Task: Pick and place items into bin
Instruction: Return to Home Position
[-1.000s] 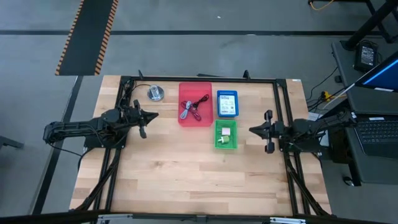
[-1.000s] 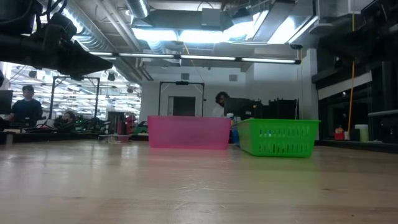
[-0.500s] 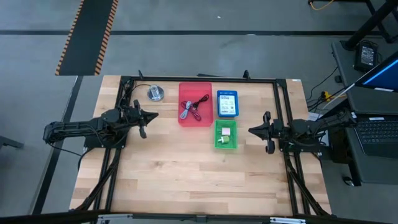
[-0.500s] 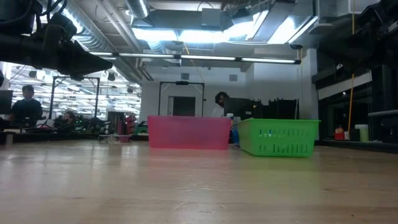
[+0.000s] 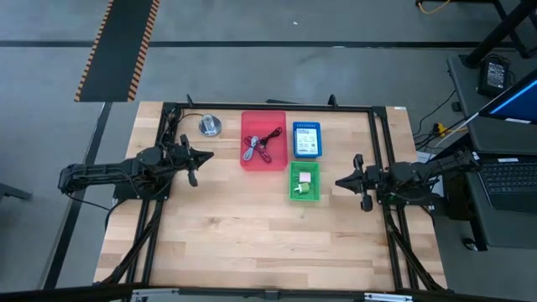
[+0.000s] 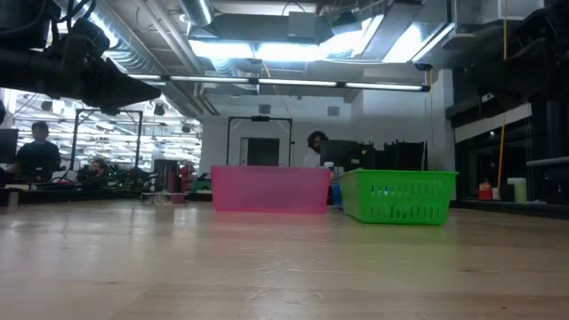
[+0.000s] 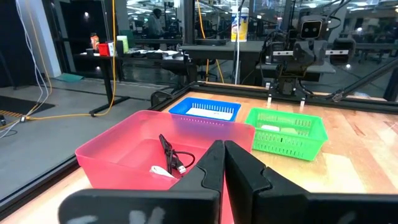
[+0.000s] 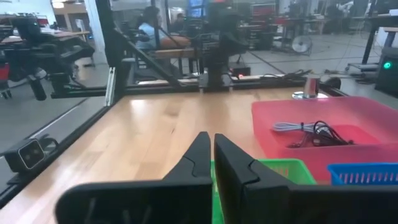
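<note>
A pink bin [image 5: 263, 141] holds red and black cables [image 5: 260, 146], also seen in the left wrist view [image 7: 171, 158] and right wrist view [image 8: 309, 132]. A blue bin [image 5: 306, 140] holds a white packet, and a green bin [image 5: 304, 183] holds small white and green pieces. My left gripper [image 5: 206, 155] hovers shut to the left of the pink bin. My right gripper [image 5: 338, 181] hovers shut just right of the green bin.
A round silver metal disc [image 5: 210, 126] stands near the table's far left. A black frame [image 5: 268, 107] runs along the far edge and both sides. The near half of the wooden table [image 5: 268, 243] shows bare wood. People and benches show in the room behind.
My right gripper has moved slowly down and stays shut.
</note>
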You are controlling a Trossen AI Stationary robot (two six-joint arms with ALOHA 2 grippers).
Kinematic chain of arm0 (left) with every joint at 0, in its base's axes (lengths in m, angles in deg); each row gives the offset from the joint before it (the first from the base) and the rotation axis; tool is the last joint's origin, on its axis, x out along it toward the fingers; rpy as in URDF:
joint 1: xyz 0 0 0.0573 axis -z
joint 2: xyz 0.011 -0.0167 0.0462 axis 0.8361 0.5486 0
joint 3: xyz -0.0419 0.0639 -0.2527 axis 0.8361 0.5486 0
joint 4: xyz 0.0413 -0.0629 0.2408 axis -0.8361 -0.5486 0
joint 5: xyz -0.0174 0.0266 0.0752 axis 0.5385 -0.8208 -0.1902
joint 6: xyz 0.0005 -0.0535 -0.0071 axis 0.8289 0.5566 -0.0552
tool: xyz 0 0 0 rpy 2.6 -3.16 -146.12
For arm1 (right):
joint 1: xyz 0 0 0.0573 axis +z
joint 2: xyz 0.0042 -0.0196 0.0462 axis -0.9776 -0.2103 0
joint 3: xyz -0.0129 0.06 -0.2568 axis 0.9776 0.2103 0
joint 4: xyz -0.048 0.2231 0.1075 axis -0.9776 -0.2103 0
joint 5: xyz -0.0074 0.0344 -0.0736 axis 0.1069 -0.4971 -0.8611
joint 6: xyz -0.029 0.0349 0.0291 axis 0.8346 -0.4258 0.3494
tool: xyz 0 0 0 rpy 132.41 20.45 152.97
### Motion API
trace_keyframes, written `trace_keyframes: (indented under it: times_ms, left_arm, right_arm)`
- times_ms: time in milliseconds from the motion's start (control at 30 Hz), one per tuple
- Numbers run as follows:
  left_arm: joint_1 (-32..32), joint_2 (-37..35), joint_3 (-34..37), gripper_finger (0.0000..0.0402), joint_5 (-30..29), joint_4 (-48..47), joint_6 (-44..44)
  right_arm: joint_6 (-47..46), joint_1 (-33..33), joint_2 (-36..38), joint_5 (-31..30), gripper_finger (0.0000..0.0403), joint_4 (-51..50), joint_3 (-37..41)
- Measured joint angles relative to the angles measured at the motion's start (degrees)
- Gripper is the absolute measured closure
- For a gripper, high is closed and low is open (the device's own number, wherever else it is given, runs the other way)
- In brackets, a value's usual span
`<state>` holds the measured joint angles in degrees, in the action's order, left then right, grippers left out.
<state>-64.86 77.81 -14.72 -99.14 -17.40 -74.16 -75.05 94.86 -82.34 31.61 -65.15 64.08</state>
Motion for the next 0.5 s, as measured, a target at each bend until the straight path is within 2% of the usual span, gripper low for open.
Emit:
trace_keyframes:
  times_ms: [500]
  left_arm:
    - [0.0,0.0,0.0,0.0394,0.0,0.0,0.0]
  right_arm:
    - [0.2,0.0,-0.1,0.1,0.04,-0.1,0.0]
